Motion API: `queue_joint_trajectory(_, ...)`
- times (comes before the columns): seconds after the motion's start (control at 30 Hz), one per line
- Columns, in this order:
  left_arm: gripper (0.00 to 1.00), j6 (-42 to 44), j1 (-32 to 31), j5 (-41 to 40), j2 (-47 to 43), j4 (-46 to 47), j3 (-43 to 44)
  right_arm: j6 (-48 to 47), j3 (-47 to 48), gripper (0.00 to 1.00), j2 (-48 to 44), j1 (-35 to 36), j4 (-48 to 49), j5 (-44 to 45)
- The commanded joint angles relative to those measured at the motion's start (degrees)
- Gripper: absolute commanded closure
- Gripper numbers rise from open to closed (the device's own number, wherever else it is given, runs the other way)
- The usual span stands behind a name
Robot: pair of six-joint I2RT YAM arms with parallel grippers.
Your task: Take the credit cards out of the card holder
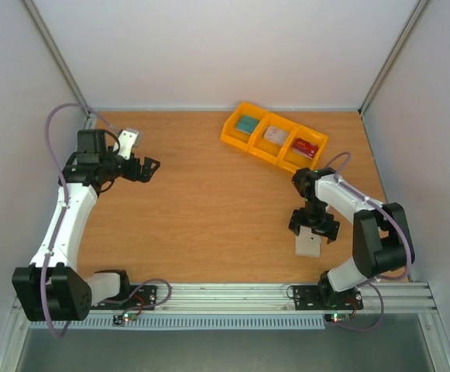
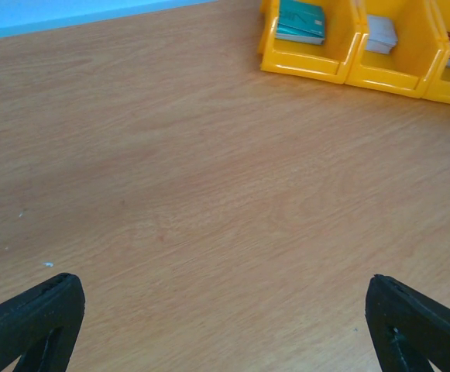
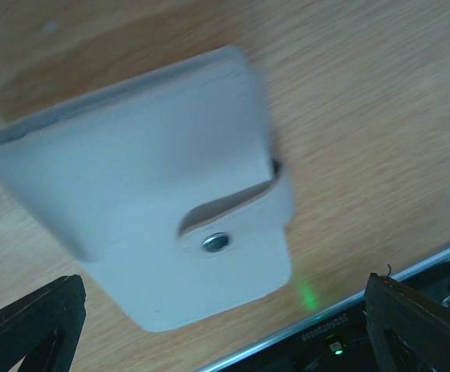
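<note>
Right jaws wide open, over card holder (image 3: 155,170)

The overhead view is bright and even. The light seems soft and comes from above, so the shadows on the wooden table (image 1: 209,209) are weak and short, and the white walls (image 1: 232,46) show no hard glare. The left wrist view is sharp and evenly lit, with small shiny highlights on the rims of the yellow bin (image 2: 310,74) and a bluish tint along the top edge. The right wrist view is the poorest one: the card holder (image 3: 147,178) is blurred, its edges are soft, and a diffuse shadow lies on the table above it. Its metal snap (image 3: 216,242) glints, and a small green glow (image 3: 308,294) lies on the wood.
</note>
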Motion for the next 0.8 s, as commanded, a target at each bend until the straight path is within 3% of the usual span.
queue_joint_trajectory(0.0, 0.01, 0.6, 0.3, 4.2, -0.3, 0.2, 0.4, 2.5, -0.5, 0.01, 0.8, 6.1, 3.0, -1.3)
queue_joint_trajectory(0.33, 0.01, 0.0, 0.3, 6.0, -0.4, -0.7, 1.4, 5.0, -5.9, 0.01, 6.3, 7.2, 8.6, -3.5)
queue_joint_trajectory(0.53, 0.01, 0.0, 0.3, 7.4, -0.2, -1.0, 1.2, 5.8, -3.6, 0.02, 1.8, 6.9, 4.2, 1.3)
queue_joint_trajectory(0.77, 0.01, 0.3, 0.3, 9.3, -0.2, -2.1, 2.0, 4.1, -5.2, 0.02, -1.1, 2.7, 7.5, 0.9)
